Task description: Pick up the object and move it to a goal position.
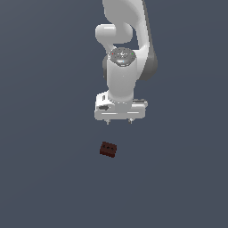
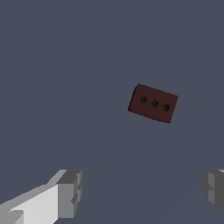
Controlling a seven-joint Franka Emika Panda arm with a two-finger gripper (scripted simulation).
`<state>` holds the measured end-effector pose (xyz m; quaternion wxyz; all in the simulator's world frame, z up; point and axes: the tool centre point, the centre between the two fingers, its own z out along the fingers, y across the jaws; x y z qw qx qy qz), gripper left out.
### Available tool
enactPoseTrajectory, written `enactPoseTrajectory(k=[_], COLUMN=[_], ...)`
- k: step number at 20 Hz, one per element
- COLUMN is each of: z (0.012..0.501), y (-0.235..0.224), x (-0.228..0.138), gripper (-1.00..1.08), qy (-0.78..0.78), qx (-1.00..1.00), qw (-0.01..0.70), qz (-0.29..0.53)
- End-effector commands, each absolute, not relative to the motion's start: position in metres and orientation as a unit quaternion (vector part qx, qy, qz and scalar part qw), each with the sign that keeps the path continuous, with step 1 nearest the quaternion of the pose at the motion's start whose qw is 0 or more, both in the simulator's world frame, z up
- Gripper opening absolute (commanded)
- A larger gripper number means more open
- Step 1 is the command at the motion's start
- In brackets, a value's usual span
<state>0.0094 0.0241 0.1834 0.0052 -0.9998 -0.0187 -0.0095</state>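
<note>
The object is a small dark reddish-brown block with three dark round holes on its top face. It lies on the plain grey surface, a little toward the exterior view's left of the gripper and nearer the camera. In the wrist view the block lies tilted, apart from both fingers. My white gripper hangs above the surface, pointing down, open and empty. Its two grey fingertips stand wide apart in the wrist view, with nothing between them.
The white arm rises behind the gripper toward the top of the exterior view. The flat dark grey surface fills the rest of both views.
</note>
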Motion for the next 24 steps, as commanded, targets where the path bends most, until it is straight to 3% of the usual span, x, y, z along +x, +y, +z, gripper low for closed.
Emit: enactPoseTrajectory(k=[1,24], z=[0.186,0.166], y=[0.027,0.017], x=[0.011,0.026], gripper=[1.0,1.0], qy=[-0.023,-0.143], qx=[-1.0,-0.99], qw=[0.003,-0.003], qz=[-0.012,-0.008])
